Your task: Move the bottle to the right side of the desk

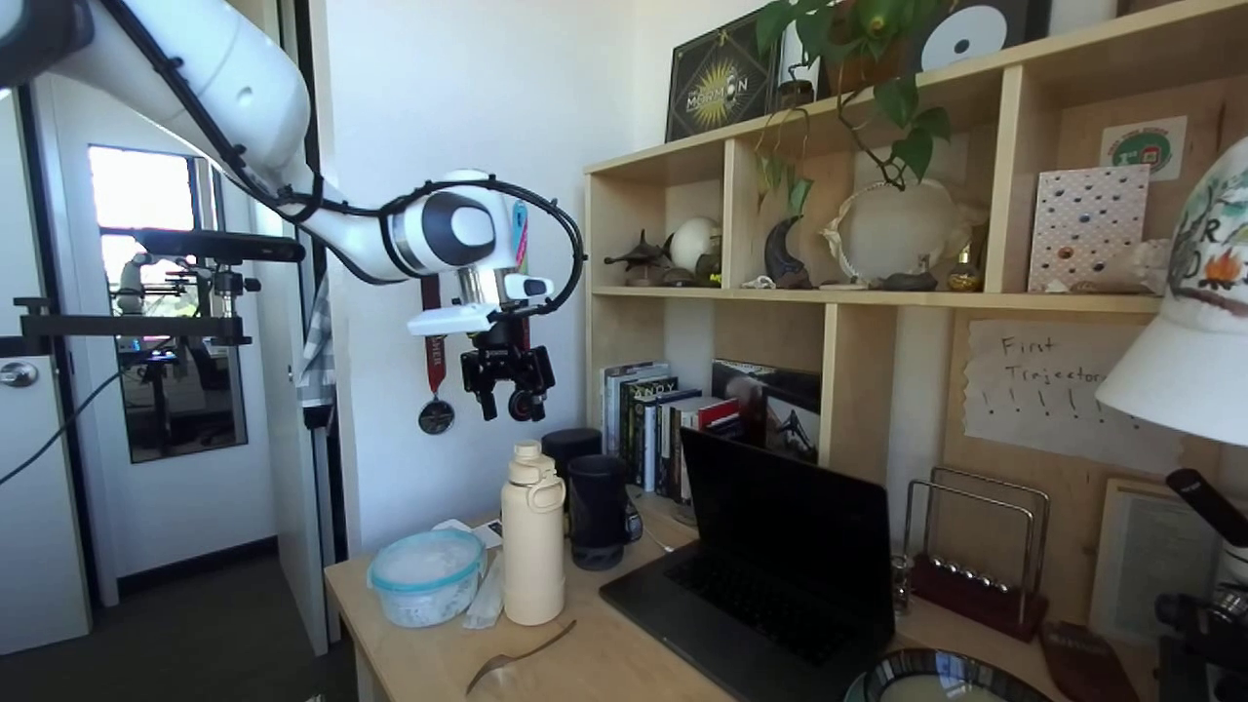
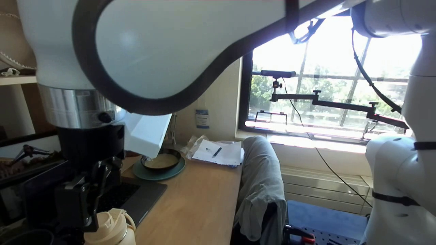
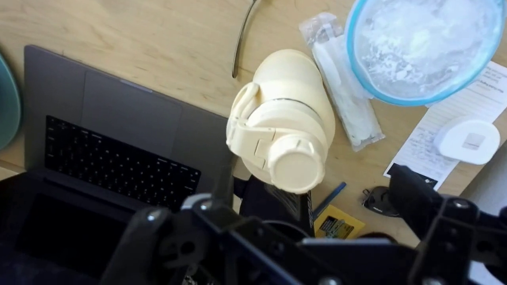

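Desk [image 1: 606, 673] holds the bottle [image 1: 532, 556]; handwritten paper [image 1: 1053, 390] reads "First Trajector…"

white jointed arm [image 1: 244, 97] with black pincer [image 1: 508, 405].
in an exterior view the arm slopes down from upper left to a bent wrist [image 1: 450, 229]; the pincer hangs beneath, fingers [image 3: 412, 197] spread well apart in the wrist view.

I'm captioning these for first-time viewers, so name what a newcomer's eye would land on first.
Probably the white robot arm, spanning an exterior view's upper left, its open black gripper hanging over the desk. Next, likely the cream bottle, upright between the blue-rimmed tub and the dark laptop. Then perhaps the glaring window, at an exterior view's upper right.
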`<state>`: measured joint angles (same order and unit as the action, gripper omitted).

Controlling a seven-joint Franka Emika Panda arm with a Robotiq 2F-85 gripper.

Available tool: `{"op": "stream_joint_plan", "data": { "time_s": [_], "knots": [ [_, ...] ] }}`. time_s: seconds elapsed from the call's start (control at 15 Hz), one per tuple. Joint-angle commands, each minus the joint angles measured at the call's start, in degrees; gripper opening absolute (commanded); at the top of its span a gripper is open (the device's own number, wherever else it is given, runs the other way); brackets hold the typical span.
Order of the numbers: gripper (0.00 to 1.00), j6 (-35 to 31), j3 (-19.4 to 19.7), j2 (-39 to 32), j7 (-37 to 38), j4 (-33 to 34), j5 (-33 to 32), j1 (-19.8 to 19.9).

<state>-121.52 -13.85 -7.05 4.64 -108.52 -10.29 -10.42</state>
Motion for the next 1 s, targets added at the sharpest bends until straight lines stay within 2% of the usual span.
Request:
{"op": "stream_joint_plan", "data": {
  "time_s": [0.0,0.73,0.8,0.87,0.93],
  "knots": [
    [1.0,0.2,1.3,-4.8,-2.5,4.8,-0.9,-1.1],
    [1.0,4.1,2.5,-9.6,-3.0,8.3,0.1,-1.9],
    [0.75,4.7,2.6,-9.7,-3.0,8.5,0.2,-1.8],
    [0.74,5.2,2.7,-9.9,-2.9,8.7,0.2,-1.9],
    [0.68,5.7,2.7,-10.0,-2.8,8.9,0.2,-1.9]
  ]
}}
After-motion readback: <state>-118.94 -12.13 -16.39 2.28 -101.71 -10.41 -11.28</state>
